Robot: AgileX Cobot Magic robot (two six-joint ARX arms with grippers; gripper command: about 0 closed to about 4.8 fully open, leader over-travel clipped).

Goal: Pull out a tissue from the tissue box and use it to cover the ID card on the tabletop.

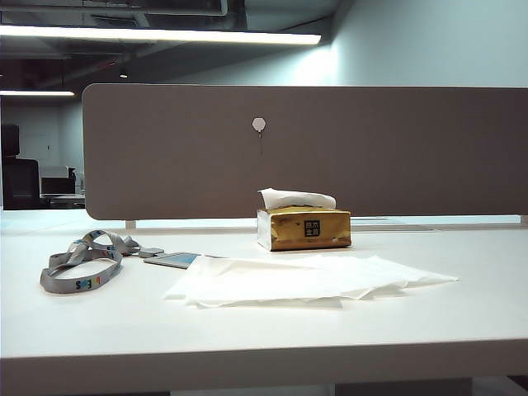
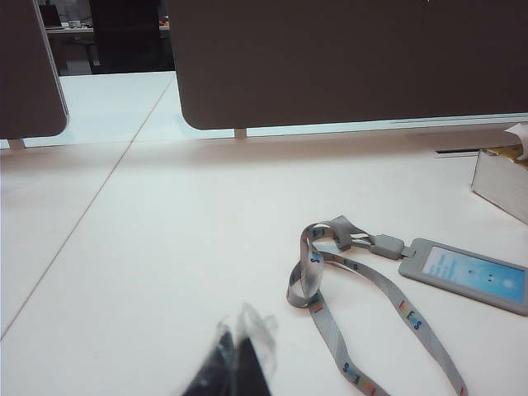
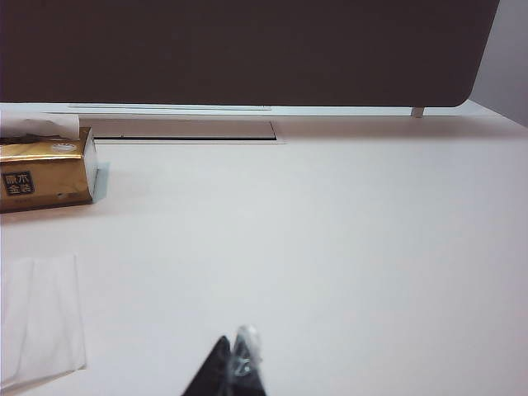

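On a white counter [image 1: 264, 330], the golden tissue box [image 1: 304, 228] stands before the grey divider panel [image 1: 305, 148] with a tissue [image 1: 299, 198] poking from its top, not yet pulled — nothing of the task is done. The ID card [image 2: 466, 275], clipped to its grey lanyard [image 2: 355, 297], lies uncovered left of the box, just beside a pile of white sheets [image 1: 305, 279]. Both arms hang back near the counter's front edge, out of the exterior view — the left pincer [image 2: 235, 367] and right pincer [image 3: 235, 367] each closed on nothing.
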